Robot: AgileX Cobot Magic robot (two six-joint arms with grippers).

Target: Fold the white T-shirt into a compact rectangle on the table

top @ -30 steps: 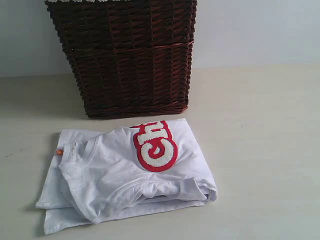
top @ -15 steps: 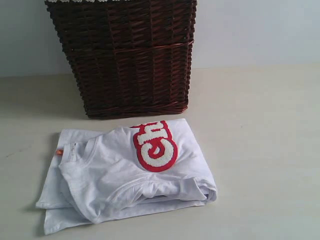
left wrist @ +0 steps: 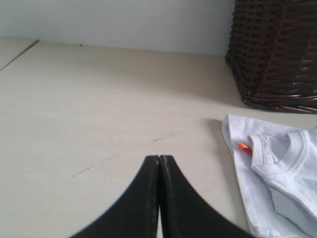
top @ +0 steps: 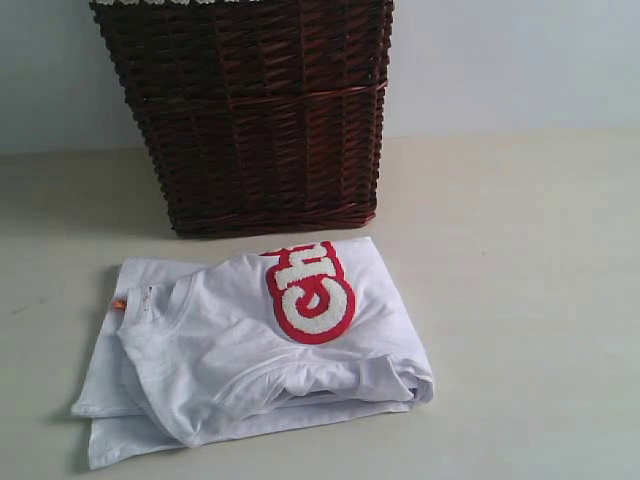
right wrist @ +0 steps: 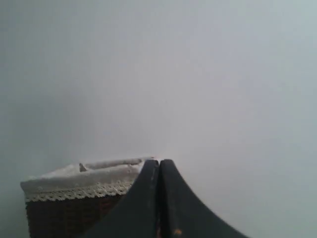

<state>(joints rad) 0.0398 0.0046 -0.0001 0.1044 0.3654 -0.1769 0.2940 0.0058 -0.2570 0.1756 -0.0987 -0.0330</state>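
Lying folded on the desk [top: 520, 300] near the wicker basket [top: 255, 110], the white T-shirt [top: 250, 350] appears nearly finished. The left claw [left wrist: 159, 161] and right claw [right wrist: 159, 163] are closed tight, empty. Next move: square the uneven lower layers.

The white T-shirt [top: 240, 350] lies folded, red lettering upward, on the table [top: 520, 300].

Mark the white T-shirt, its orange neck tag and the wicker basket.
white T-shirt [top: 220, 360]: exterior view, plain fabric below the lettering.
orange neck tag [left wrist: 242, 146]: left wrist view, middle of the tag.
wicker basket [top: 260, 130]: exterior view, front wall.
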